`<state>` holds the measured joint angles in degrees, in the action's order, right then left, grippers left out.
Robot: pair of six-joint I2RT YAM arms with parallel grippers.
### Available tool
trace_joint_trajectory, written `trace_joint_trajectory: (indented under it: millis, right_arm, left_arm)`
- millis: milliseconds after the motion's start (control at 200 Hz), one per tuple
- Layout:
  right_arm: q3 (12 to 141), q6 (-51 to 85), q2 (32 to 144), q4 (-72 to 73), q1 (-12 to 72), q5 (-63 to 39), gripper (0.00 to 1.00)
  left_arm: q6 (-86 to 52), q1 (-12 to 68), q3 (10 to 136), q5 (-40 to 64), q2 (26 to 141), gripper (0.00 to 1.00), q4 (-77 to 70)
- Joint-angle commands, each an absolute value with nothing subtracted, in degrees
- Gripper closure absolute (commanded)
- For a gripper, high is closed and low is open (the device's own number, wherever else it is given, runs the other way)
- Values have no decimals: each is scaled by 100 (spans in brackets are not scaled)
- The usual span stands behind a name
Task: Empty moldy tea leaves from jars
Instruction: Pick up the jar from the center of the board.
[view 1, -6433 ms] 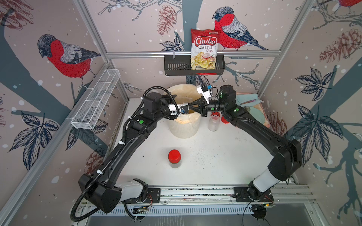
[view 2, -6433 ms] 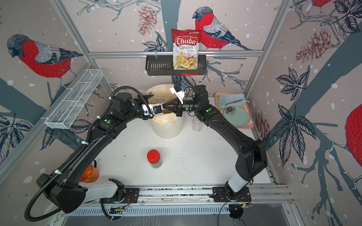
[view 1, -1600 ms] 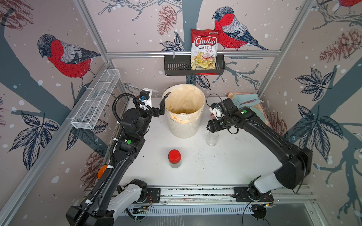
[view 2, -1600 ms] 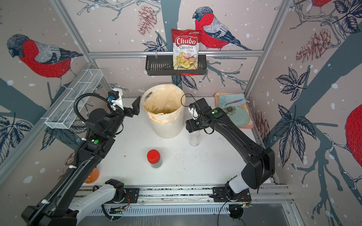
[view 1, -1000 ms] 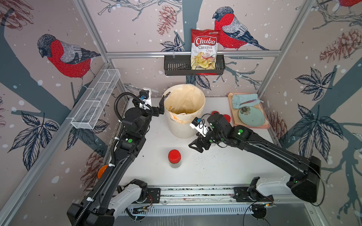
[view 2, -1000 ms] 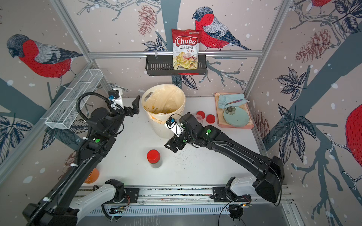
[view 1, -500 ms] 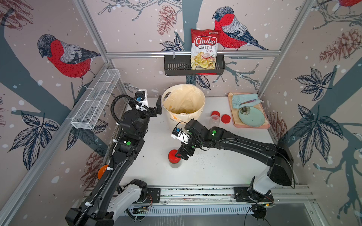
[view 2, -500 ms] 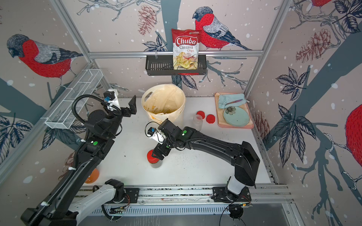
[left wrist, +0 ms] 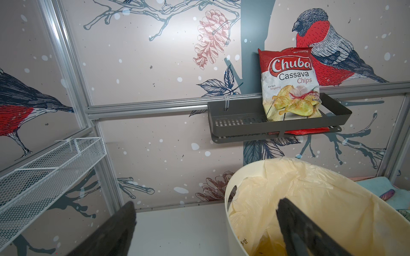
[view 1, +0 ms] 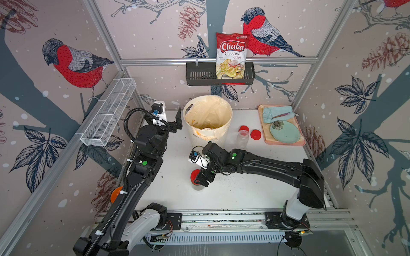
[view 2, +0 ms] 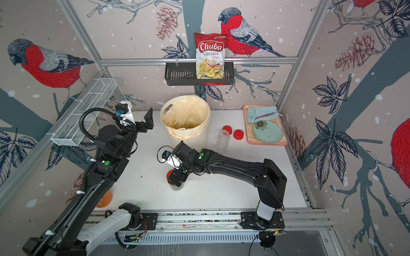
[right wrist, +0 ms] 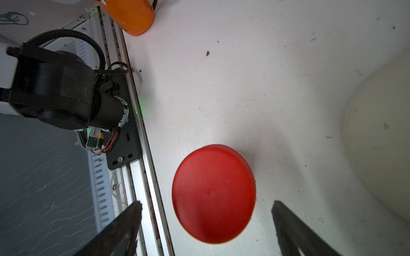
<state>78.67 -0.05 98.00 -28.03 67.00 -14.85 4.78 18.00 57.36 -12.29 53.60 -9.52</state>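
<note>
Red lid (right wrist: 214, 195) tops the capped jar (view 1: 198, 187), which stands upright near the front of the tabletop (view 1: 177, 199), well apart from the rest. The right hand (right wrist: 205, 206) hangs just over it, released, its jaws spread wider than the lid and one to either side, neither seen touching it. In both top views the hand covers most of this jar, and I cannot tell what it holds. Dark crumbs (right wrist: 207, 53) dot the tabletop around it.

Farther back, an open jar (view 1: 243, 139) stands upright just beside the bin (view 1: 193, 138), clear and looking empty. Two loose lids (view 1: 244, 128) (view 1: 255, 134) lie flat behind and beside it.

The left hand (left wrist: 206, 204) is raised at the bin's other side, released and grasping nothing, jaws wide. Whether leaves lie in the bin's yellowish liner I cannot tell.

At the far right corner a pink tray (view 1: 286, 143) carries a plate (view 1: 285, 131) and a cloth (view 1: 277, 113). On the back wall a chips bag (view 1: 231, 55) stands in a black shelf (view 1: 199, 75)
</note>
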Motion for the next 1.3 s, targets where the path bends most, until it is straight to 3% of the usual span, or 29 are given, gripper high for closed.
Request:
trace_joint_trajectory:
  millis: [0,1296]
  right_arm:
    - [7879,-9,9889,-2702,6741,-1277,8]
    - [8104,-20,10536,-2804,6838,-1279,12]
  left_arm:
    - [471,1777,5748,-1352,5329,4,-1066]
    - [487,1784,5748,-1336,5311,4,-1059]
